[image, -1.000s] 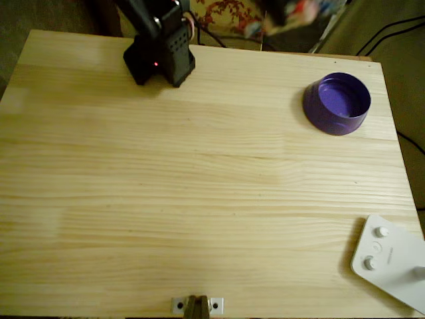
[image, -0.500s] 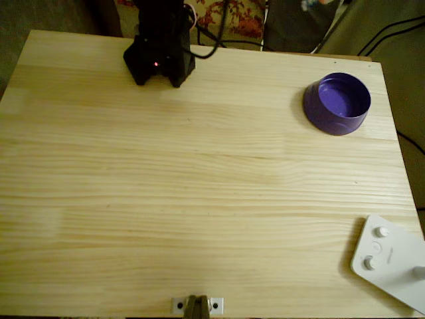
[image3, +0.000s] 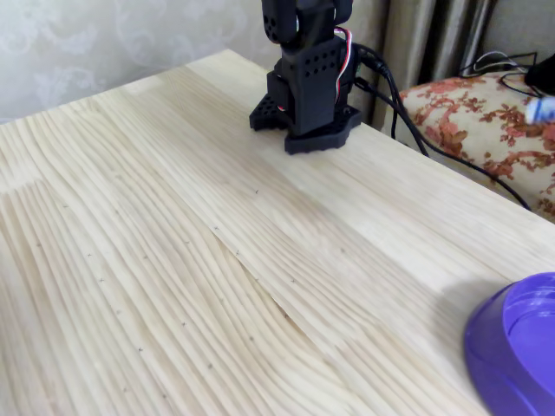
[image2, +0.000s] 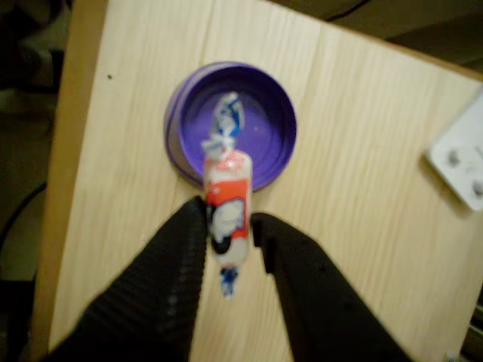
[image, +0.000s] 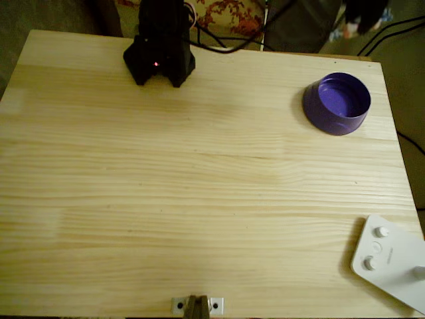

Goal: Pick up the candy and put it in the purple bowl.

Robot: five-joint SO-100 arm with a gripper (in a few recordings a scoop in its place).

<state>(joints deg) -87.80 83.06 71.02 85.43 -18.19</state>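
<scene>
Two claw [image2: 230,226] fingers pinch the candy [image2: 227,204], held up near the purple bowl [image2: 268,102]

One candy [image2: 227,202], pinched between the two black fingers [image2: 179,249] of one hand [image2: 230,226]. One purple bowl [image: 337,103], seen also in the wrist view [image2: 260,113] and at the corner of the fixed view [image3: 520,355]. One white flat device [image: 392,262] with three round buttons countable in the overhead view. One black arm base [image: 159,56] with one red light. One wooden surface [image: 199,186]. One small metal bracket [image: 197,305] at its near edge.
</scene>
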